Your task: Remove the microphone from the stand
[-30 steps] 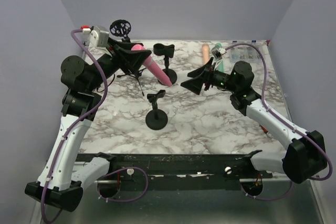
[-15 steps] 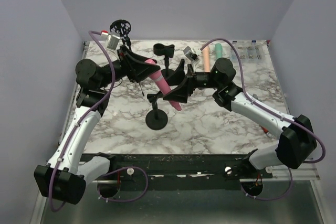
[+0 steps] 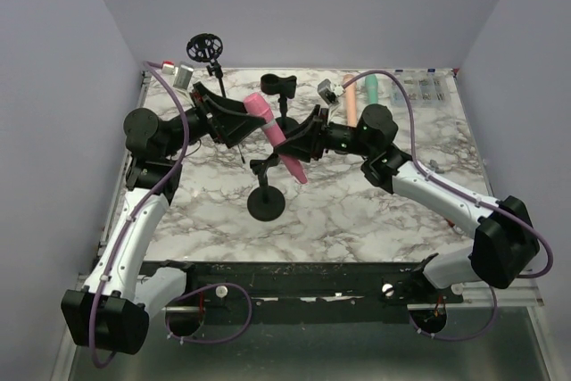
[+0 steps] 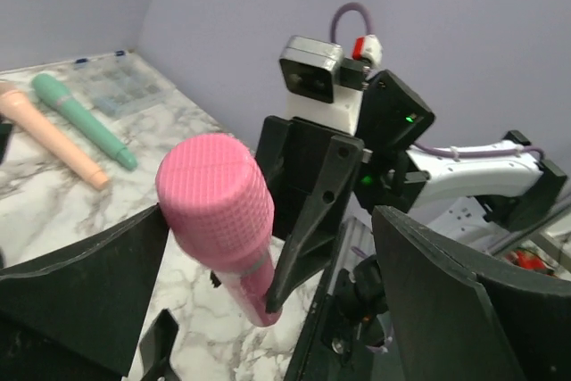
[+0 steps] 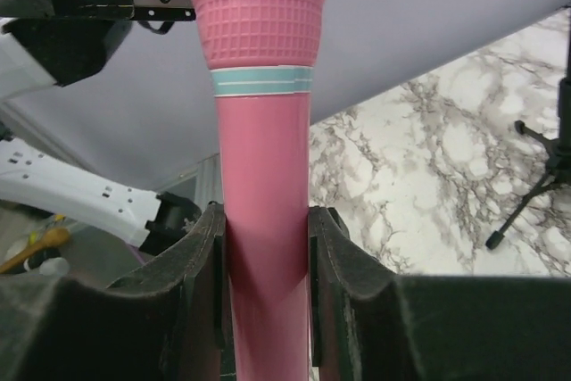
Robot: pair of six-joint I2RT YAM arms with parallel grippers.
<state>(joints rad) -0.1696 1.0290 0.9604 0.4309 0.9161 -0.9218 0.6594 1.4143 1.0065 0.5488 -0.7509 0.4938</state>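
Observation:
A pink microphone (image 3: 273,135) hangs tilted in the air over the middle of the marble table, clear of every stand. My right gripper (image 3: 293,149) is shut on its handle, both pads pressed against the pink shaft (image 5: 264,176) below the teal ring. My left gripper (image 3: 243,117) is open, its fingers spread wide on either side of the microphone's mesh head (image 4: 214,198) without touching it. A black clip stand (image 3: 266,195) stands empty just below the microphone, and a second clip stand (image 3: 284,88) stands empty behind it.
A tripod stand with a round shock mount (image 3: 206,47) stands at the back left. A peach microphone (image 3: 350,101) and a green one (image 3: 371,88) lie at the back right beside a clear plastic box (image 3: 426,86).
The left gripper, which held the pink microphone, has opened. The right arm swung left to the microphone and its jaws shut on the handle.

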